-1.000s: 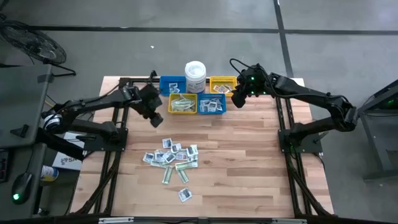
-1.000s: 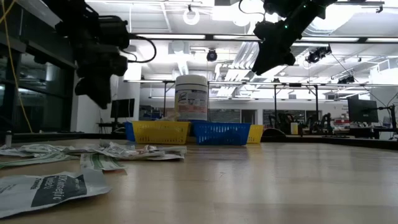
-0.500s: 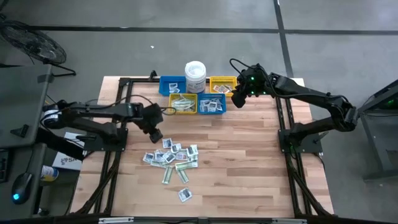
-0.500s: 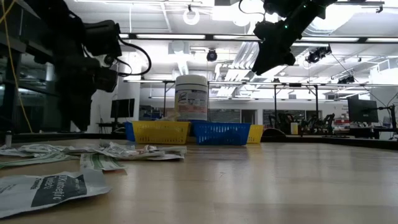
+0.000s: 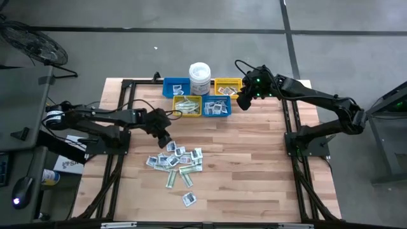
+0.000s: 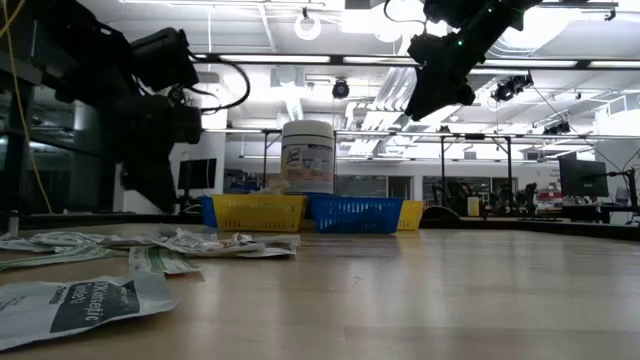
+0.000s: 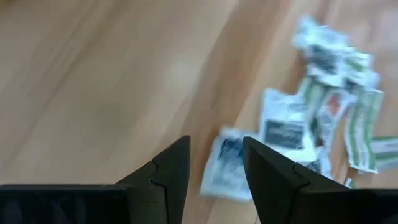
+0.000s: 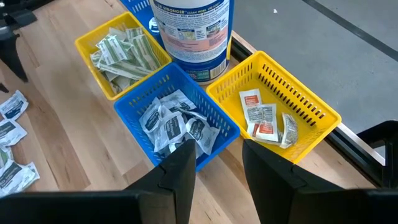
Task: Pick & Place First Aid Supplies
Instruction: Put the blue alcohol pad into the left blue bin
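The left gripper [image 5: 165, 139] hangs low, fingers [image 7: 169, 167] parted and empty, over a white packet [image 7: 225, 169] edging the first aid supplies [image 5: 177, 160] scattered mid-tabletop [image 5: 254, 165], apparently lining up a pick, while the right gripper [image 5: 243, 102], also parted and empty, waits above the bins [image 8: 180, 124].

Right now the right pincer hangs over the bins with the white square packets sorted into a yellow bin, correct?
Not quite. The right pincer does hang over the bins, but the white square packets lie in a blue bin, as the right wrist view shows. The yellow bin beside it holds green-and-white strips.
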Controlling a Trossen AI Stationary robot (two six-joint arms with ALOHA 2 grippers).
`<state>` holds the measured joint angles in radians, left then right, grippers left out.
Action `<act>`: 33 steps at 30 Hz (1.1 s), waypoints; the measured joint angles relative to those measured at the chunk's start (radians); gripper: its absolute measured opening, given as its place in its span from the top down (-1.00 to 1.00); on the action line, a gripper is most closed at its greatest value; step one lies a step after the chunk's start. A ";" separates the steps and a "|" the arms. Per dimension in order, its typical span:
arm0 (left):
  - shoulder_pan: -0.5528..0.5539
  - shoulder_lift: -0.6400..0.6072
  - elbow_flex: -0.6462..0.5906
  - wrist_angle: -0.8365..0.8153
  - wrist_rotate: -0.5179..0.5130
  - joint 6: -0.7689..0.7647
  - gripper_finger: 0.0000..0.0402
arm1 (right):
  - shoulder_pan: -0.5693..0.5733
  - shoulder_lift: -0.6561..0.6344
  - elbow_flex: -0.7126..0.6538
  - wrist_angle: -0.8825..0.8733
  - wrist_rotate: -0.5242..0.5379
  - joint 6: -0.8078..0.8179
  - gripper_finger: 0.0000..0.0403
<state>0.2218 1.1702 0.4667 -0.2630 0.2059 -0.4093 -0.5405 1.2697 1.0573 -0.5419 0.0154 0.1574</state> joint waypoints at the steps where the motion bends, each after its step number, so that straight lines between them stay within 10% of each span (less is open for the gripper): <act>1: 0.000 0.011 0.000 0.029 0.016 0.041 0.27 | 0.000 0.000 0.000 0.000 0.000 0.000 0.37; 33: 0.001 0.235 0.003 0.138 0.183 0.303 0.27 | 0.000 0.000 0.000 0.000 -0.008 -0.009 0.37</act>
<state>0.2226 1.4052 0.4702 -0.1254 0.3892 -0.1061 -0.5407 1.2697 1.0573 -0.5422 0.0077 0.1486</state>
